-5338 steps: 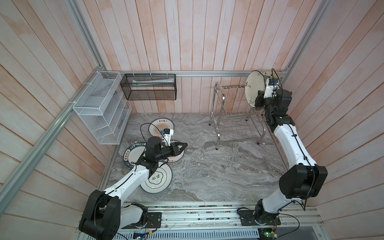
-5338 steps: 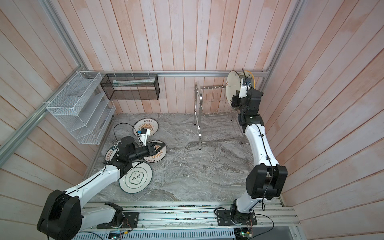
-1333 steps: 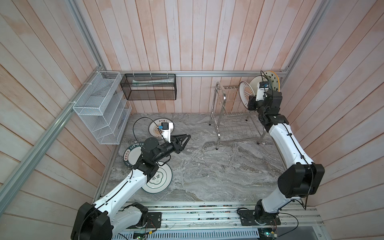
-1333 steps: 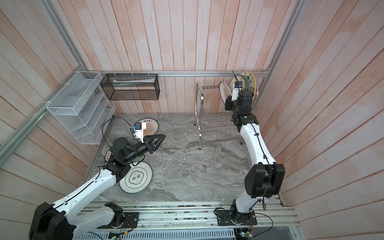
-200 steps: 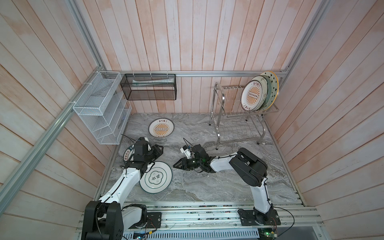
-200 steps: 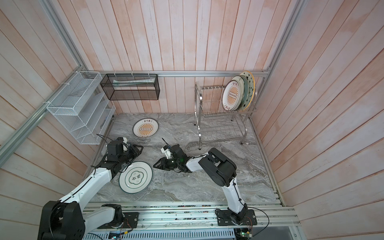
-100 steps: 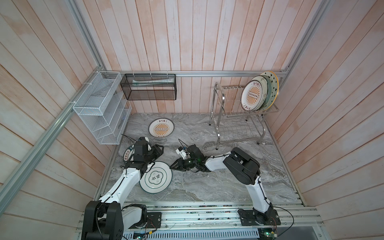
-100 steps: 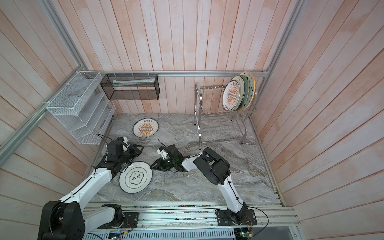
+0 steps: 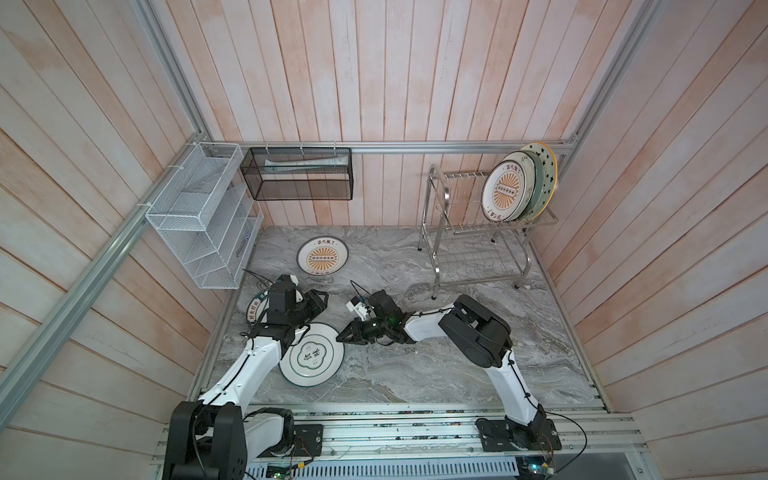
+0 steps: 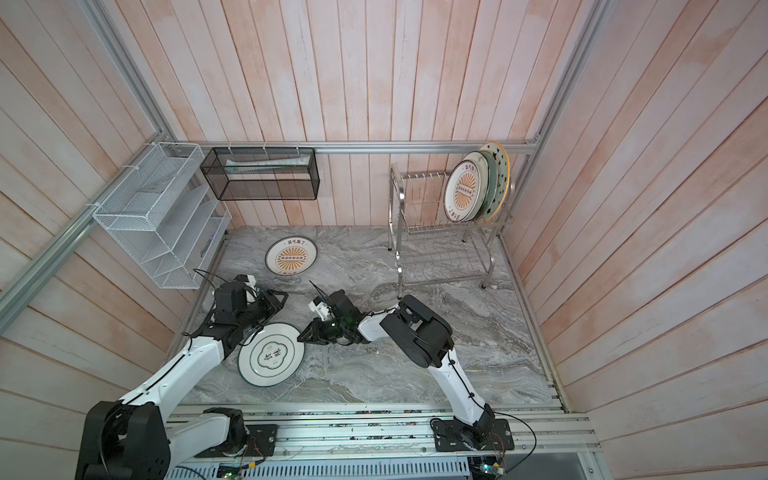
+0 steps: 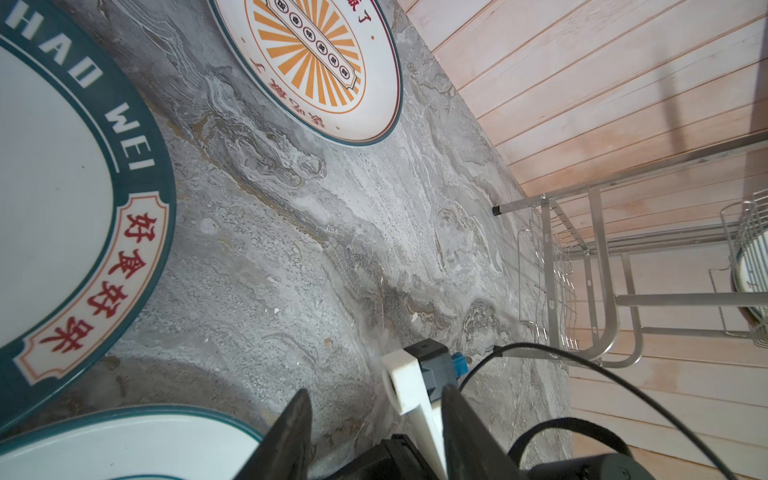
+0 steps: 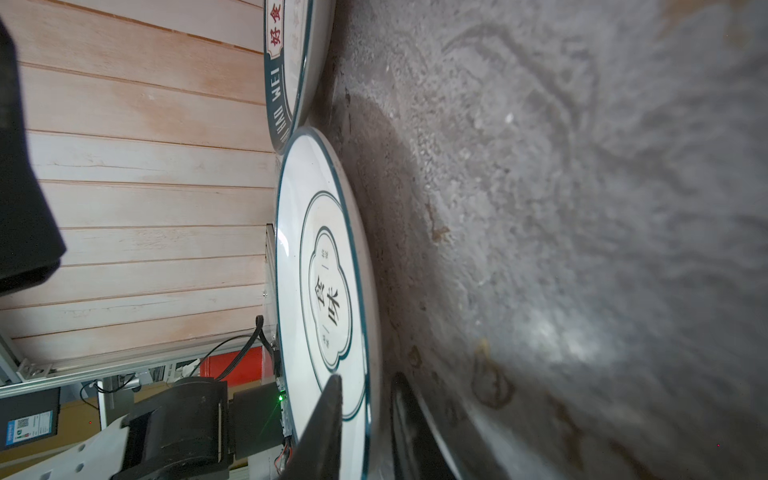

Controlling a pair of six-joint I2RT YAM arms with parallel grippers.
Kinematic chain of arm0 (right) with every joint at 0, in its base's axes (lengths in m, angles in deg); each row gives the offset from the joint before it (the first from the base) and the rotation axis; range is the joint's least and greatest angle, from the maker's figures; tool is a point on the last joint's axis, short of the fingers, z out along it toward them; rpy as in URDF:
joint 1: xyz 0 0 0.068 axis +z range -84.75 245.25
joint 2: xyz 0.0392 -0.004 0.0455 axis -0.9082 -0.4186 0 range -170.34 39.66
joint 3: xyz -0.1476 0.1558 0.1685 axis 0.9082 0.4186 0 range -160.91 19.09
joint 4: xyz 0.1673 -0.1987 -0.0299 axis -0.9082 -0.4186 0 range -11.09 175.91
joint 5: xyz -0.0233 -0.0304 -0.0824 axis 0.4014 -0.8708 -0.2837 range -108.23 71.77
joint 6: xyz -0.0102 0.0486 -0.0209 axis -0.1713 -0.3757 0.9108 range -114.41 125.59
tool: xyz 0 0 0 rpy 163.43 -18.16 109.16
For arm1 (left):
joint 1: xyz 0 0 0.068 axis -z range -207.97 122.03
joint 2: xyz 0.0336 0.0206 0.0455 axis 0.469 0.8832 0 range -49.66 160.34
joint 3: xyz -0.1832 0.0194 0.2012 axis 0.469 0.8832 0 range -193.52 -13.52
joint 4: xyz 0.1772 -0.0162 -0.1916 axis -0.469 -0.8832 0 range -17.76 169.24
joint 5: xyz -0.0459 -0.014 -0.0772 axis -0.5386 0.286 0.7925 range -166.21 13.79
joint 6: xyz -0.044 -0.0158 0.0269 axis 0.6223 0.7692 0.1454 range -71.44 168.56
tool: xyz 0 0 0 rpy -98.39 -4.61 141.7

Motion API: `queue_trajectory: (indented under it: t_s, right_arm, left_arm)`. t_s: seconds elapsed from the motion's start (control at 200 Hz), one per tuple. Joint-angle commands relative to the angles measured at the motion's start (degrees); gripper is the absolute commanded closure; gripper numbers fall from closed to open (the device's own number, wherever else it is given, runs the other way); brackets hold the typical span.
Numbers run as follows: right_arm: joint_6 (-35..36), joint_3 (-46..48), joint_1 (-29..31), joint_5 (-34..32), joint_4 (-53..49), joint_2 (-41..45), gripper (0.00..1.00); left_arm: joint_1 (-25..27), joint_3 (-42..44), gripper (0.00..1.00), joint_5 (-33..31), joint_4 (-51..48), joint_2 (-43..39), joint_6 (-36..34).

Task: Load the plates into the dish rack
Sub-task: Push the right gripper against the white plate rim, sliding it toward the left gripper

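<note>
This is a robot lab made up like a little kitchen: wood plank walls (image 9: 374, 83) in a metal frame (image 9: 415, 146), two robot arms (image 9: 249, 365) fixed to a rail (image 9: 395, 428), and a dish rack (image 9: 478, 266) and wire basket (image 9: 199, 220) by a grey marbled surface (image 9: 415, 374).

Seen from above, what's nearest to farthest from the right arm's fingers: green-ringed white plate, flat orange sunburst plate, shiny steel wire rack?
1. Green-ringed white plate, at the right arm's fingers.
2. Orange sunburst plate, flat, farther back.
3. Shiny steel wire rack, back right.
</note>
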Motion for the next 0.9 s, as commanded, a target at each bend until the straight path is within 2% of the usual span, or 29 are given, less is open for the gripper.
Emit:
queue_trajectory:
  t_s: [0.0, 0.58, 0.895]
  right_arm:
    - [-0.22, -1.11, 0.39, 1.4, -1.15, -1.47, 0.8]
    - [-0.83, 3.92, -0.94, -1.03, 1.92, 2.15, 0.95]
    - [1.39, 10.79, -5.22, -3.91, 0.62, 8.09, 1.0]
  left_arm:
    - [-0.25, 0.9, 0.49, 1.01, 1.31, -0.09, 0.23]
    - [-0.29, 0.75, 0.48, 1.53, 0.76, -0.71, 0.22]
    - [-0.23, 0.59, 0.48, 1.79, 0.52, -1.09, 0.13]
